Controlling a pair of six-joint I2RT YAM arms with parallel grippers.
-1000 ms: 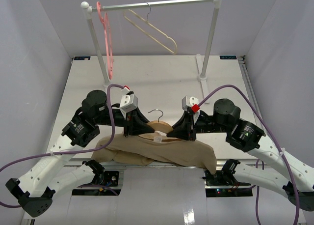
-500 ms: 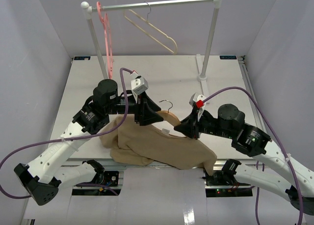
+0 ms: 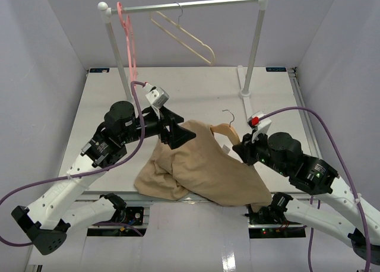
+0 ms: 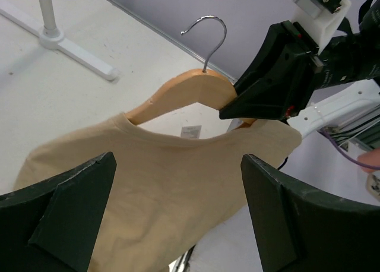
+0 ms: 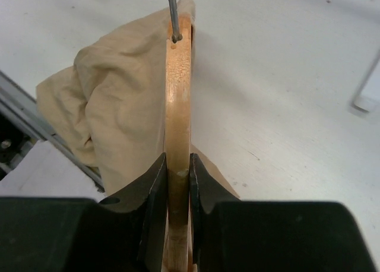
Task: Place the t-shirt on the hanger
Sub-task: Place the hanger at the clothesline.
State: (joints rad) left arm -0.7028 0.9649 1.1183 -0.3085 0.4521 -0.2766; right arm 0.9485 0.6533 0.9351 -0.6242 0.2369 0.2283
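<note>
Two grippers checked. Left gripper (image 4: pixel 178 208) now spread wide, having just released the hanger. Cloth hangs free directly ahead of it. Right gripper (image 5: pixel 177 165) pinching hanger (image 4: pixel 190 88) by its wooden arm, raised off bench (image 3: pixel 196 88). Hanger has dipped & swung right, shirt with it. Neck opening sits round hanger. Judgement: dressing approx. done, far shoulder unconfirmed.

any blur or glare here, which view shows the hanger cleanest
Top external: even soft light, a faint reflection on the glossy near strip of the table, no blur. Left wrist: cleanest, hanger and t-shirt crisp, own jaws only dark foreground shapes. Right wrist: hanger edge-on, jaws near-black without detail.
</note>
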